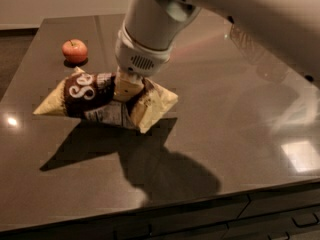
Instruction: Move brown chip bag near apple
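Gripper [127, 86] of mine pinches the brown chip bag [85, 91] at its middle, holding it raised above the dark table [225, 109]. It hangs just in front of the apple [75, 50], bare tabletop between them.

The brown chip bag [85, 91], left of centre, has a dark brown front with white script lettering, cream-yellow edges and a pale printed panel underneath. The apple [74, 50], in the upper left, is red-orange with a dark stem. The gripper [127, 86], at centre-left and pinched onto the bag's top, is cream, below an off-white arm [150, 29] with a small grille of dark dots. The table [225, 134] is glossy dark brown with pale glints. The wall [50, 1] at top left is beige.
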### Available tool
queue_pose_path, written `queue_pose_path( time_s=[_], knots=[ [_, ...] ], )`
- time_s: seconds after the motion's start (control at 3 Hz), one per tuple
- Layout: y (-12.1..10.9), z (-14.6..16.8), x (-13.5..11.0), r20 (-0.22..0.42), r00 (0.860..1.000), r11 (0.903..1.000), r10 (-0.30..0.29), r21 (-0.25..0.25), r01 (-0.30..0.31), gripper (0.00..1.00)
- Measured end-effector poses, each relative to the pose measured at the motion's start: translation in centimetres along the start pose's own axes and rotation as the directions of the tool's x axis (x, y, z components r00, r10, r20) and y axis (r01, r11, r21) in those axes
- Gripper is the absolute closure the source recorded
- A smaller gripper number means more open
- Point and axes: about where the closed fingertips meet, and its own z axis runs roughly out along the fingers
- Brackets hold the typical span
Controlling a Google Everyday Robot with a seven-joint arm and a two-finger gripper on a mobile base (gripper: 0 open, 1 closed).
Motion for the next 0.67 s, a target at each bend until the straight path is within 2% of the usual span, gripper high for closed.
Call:
queue_pose_path(
  time_s=[0.33, 0.67],
  knots=[
    [-3.1, -0.1, -3.2, 0.037, 0.999, 0.9989, 0.036, 0.028, -0.037, 1.00],
    [-6.0, 1.4, -5.0, 0.032, 0.996, 0.9957, 0.079, 0.046, -0.081, 1.00]
  ],
)
